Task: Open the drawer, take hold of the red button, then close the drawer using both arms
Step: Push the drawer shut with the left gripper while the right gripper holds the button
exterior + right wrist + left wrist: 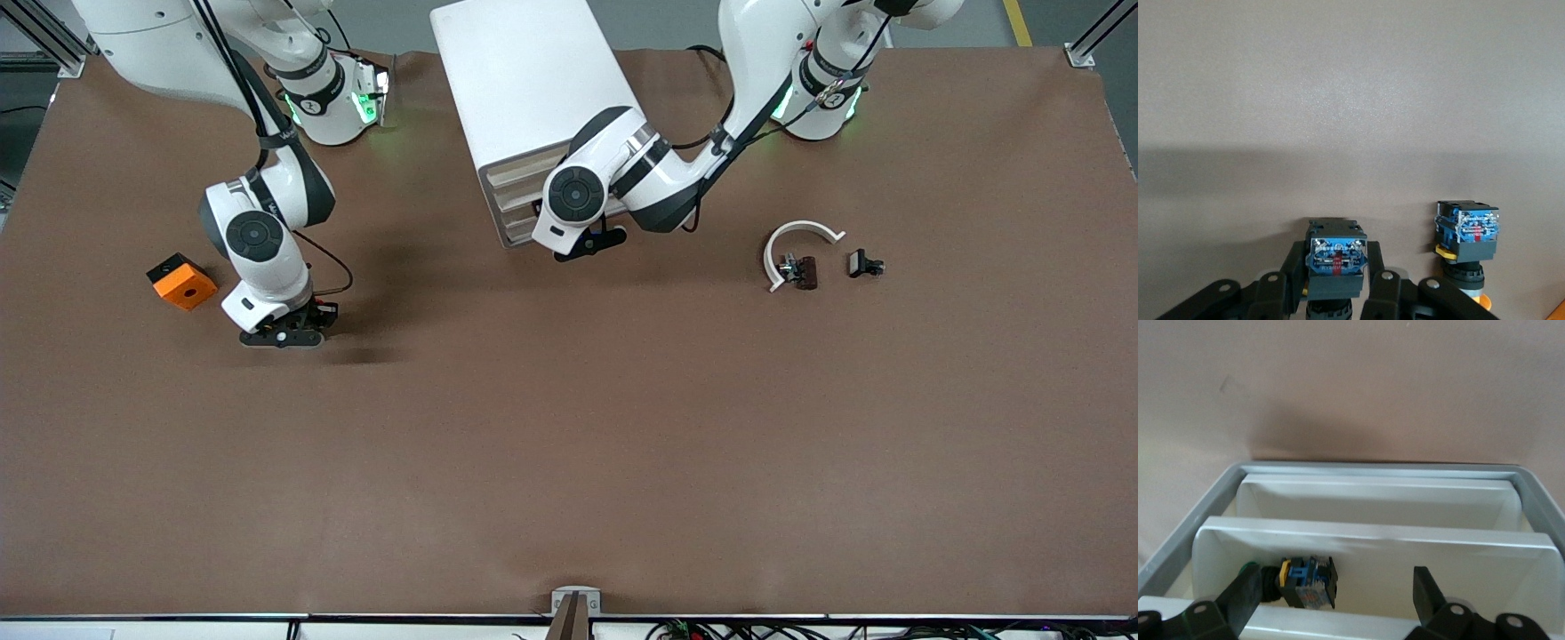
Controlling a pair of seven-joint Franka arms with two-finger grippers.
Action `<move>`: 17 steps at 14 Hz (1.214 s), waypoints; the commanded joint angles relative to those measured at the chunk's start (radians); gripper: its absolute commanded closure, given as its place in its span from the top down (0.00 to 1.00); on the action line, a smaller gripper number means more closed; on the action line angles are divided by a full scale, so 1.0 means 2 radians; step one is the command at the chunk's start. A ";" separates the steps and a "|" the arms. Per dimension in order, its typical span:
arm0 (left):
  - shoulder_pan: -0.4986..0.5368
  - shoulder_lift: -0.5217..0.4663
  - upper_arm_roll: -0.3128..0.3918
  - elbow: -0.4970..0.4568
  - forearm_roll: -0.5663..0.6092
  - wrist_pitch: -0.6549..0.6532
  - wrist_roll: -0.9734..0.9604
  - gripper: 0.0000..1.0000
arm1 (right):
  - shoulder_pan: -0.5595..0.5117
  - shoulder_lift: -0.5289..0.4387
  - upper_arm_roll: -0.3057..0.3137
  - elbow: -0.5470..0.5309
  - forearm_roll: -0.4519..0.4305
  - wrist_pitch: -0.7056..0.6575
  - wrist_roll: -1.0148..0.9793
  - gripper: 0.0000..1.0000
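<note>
Button [1335,257] gripped in the right pincer [284,336], which is closed on its black body. The blue terminal block faces the right wrist camera, so the cap and its colour are hidden. In the front view this pincer sits low over the brown counter [569,444], in the middle band of the frame toward the right arm's end, just beside an orange box [182,280]. A second button [1468,233] with a yellow rim showing stands on the counter close to the held one, not touching it.

At the top centre of the front view stands the white cabinet [524,80]. The left arm reaches across to its front, and the left pincer [591,242] hangs there with its fingers [1425,593] spread as wide as they go, holding nothing. The left wrist view looks down into the drawer [1371,540], whose white inside is exposed, so it appears to be at least partly pulled out. A small button-like part [1308,583] lies inside it.

Judged from this, opening is done and a button is out and in hand. Closing the drawer is what remains, and the empty left pincer seems placed for it.
</note>
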 commanded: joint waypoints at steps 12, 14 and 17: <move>0.112 -0.015 0.020 0.083 0.100 -0.028 -0.045 1.00 | -0.021 0.017 0.004 0.007 -0.016 0.007 0.024 0.00; 0.133 -0.017 0.019 0.093 0.152 -0.027 -0.045 1.00 | -0.021 0.020 0.004 0.008 -0.016 0.007 0.024 0.00; 0.158 -0.033 0.020 0.097 0.216 -0.028 -0.024 1.00 | -0.019 0.021 0.004 0.011 -0.015 0.006 0.025 0.47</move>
